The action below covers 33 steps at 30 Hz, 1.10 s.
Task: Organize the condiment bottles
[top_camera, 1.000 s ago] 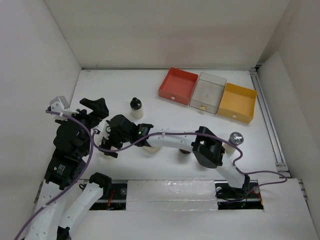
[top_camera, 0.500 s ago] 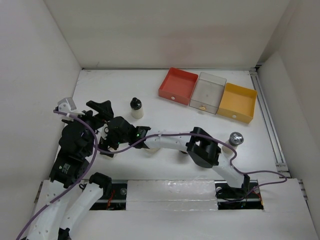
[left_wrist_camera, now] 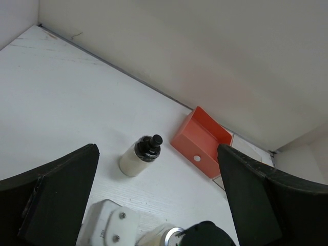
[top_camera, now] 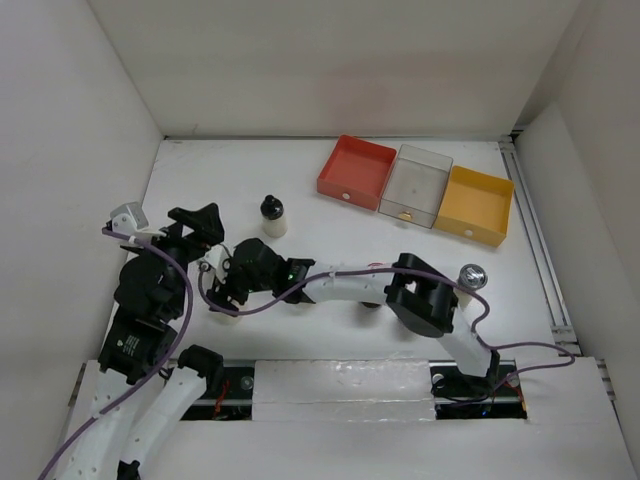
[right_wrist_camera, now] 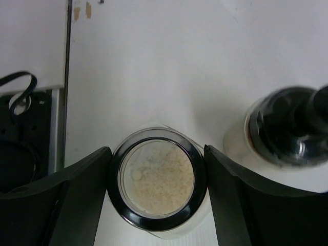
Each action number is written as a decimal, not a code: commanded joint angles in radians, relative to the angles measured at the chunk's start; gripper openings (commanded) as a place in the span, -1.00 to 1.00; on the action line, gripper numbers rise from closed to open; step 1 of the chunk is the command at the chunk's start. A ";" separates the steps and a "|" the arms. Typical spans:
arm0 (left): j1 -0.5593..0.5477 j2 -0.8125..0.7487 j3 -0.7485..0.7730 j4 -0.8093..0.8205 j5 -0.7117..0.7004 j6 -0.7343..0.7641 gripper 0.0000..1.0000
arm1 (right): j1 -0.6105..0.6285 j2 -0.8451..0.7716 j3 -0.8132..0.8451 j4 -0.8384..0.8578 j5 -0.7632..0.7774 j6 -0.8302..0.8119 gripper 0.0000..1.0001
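Observation:
My right gripper (top_camera: pixel 224 298) reaches across to the near left of the table. In the right wrist view it (right_wrist_camera: pixel 157 180) is shut on a black-rimmed jar of pale powder (right_wrist_camera: pixel 156 177), a finger against each side. A second black-capped bottle (right_wrist_camera: pixel 286 134) stands just to that jar's right. A pale bottle with a black cap (top_camera: pixel 272 217) stands alone further back and also shows in the left wrist view (left_wrist_camera: pixel 134 160). A silver-capped jar (top_camera: pixel 471 276) stands at the right. My left gripper (top_camera: pixel 196 224) is open and empty above the table's left side, its jaws wide apart (left_wrist_camera: pixel 158 151).
Red (top_camera: pixel 357 170), clear (top_camera: pixel 418 182) and yellow (top_camera: pixel 478 205) square trays stand in a row at the back right. The right arm's links and purple cable stretch across the near middle. White walls close in the table on the left, back and right.
My right gripper has hardly moved. The left gripper has drifted slightly to the right. The standing bottles and trays have not moved.

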 commanded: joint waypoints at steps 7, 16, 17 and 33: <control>0.001 -0.087 -0.021 0.064 -0.084 -0.008 0.94 | -0.065 -0.364 -0.215 0.151 0.018 0.005 0.00; 0.001 -0.088 -0.044 0.085 -0.062 -0.008 0.94 | -0.311 -0.503 -0.252 0.172 -0.012 0.015 0.00; 0.001 -0.087 -0.057 0.085 -0.043 -0.008 0.94 | -0.344 -0.503 -0.243 0.172 0.005 0.015 0.00; 0.001 -0.005 -0.057 0.116 0.064 0.029 0.94 | -0.773 -0.017 0.317 -0.073 0.159 0.005 -0.03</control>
